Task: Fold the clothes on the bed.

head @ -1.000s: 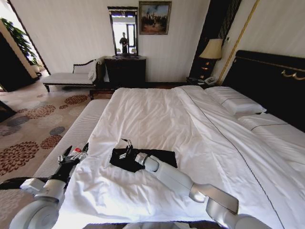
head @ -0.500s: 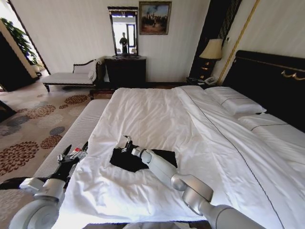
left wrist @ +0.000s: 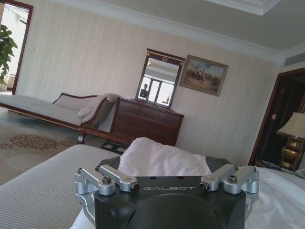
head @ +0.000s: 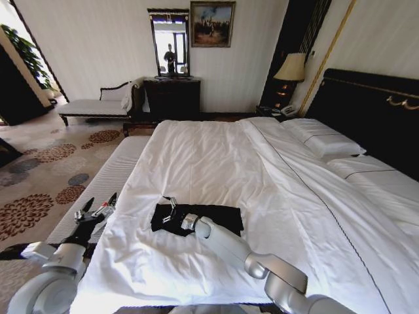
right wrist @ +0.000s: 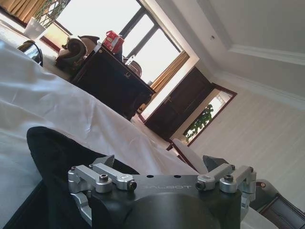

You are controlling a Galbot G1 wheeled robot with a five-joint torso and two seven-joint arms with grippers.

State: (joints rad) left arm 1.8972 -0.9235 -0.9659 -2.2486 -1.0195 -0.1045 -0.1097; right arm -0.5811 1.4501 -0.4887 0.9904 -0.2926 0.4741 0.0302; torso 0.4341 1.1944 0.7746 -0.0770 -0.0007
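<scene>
The clothes are one black T-shirt [head: 216, 217], lying folded into a small flat rectangle near the front of the white bed [head: 216, 157]. My right gripper [head: 168, 208] hovers open over the shirt's left end, and nothing shows between its fingers. In the right wrist view the black cloth [right wrist: 52, 157] lies just under that gripper on the white duvet [right wrist: 47, 95]. My left gripper [head: 98, 206] is held open beside the bed's left edge, above the bench, apart from the shirt.
A grey-cushioned bench [head: 105, 183] runs along the bed's left side. Pillows [head: 324, 140] and a dark headboard [head: 373, 111] are on the right. A dresser [head: 172, 98], a chaise [head: 98, 104] and a lamp [head: 291, 69] line the far wall. Patterned carpet covers the floor at left.
My right gripper lifted slightly toward the far side, then came back down and left over the shirt's left end. The left arm drifted slightly to the left.
</scene>
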